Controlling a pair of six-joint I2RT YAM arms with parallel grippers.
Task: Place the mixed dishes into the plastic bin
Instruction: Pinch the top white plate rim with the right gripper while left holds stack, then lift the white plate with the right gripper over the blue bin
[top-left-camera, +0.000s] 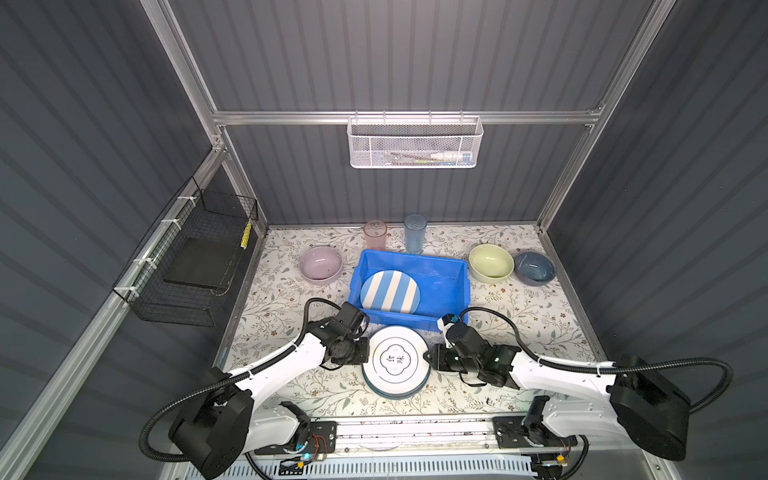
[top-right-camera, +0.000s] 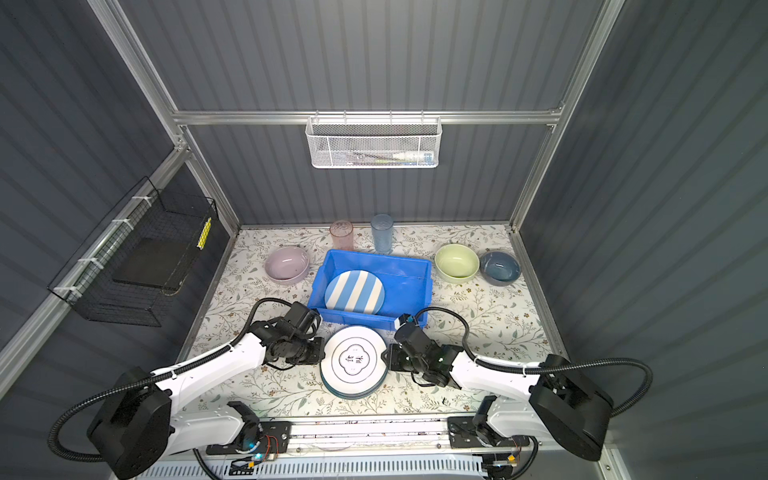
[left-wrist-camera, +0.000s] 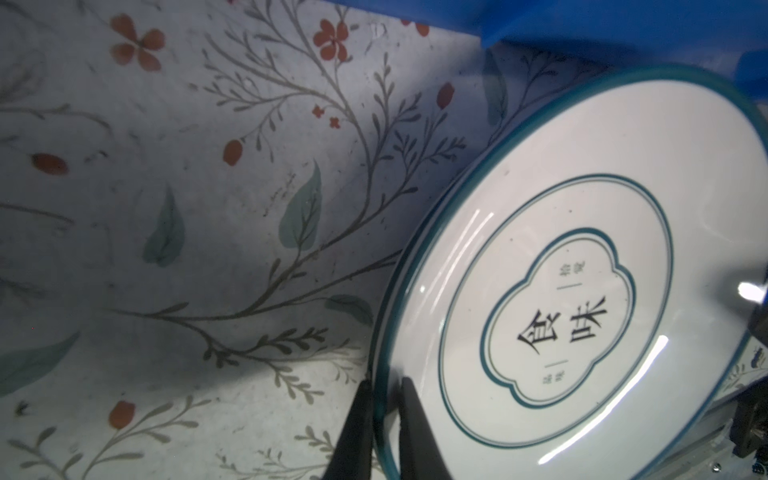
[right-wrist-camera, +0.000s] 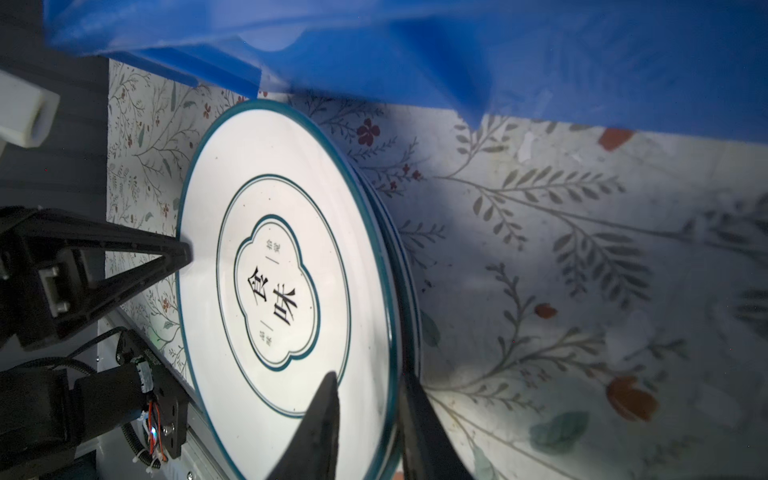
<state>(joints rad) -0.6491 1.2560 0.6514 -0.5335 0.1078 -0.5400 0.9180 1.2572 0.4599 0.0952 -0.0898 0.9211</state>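
Observation:
A white ringed plate (top-left-camera: 399, 359) (top-right-camera: 353, 359) tops a stack of plates (top-left-camera: 395, 392) at the front middle. My left gripper (left-wrist-camera: 384, 380) (top-left-camera: 368, 351) is shut on its left rim. My right gripper (right-wrist-camera: 368, 374) (top-left-camera: 428, 356) is part open around its right rim, one finger on the plate's face and the other beneath it. Just behind stands the blue plastic bin (top-left-camera: 444, 291), with a blue-white striped plate (top-left-camera: 390, 291) lying in its left half. A lilac bowl (top-left-camera: 321, 264) sits left of the bin. Pale-green (top-left-camera: 490, 262) and dark-blue (top-left-camera: 535, 267) bowls are on its right. Pink (top-left-camera: 375, 234) and blue (top-left-camera: 414, 232) tumblers stand behind it.
A white mesh basket (top-left-camera: 414, 143) hangs on the back wall, high above the table. A black wire basket (top-left-camera: 195, 257) is fixed to the left wall. The arms' base rail (top-left-camera: 415, 432) runs along the front edge. Aluminium frame posts bound the floral table.

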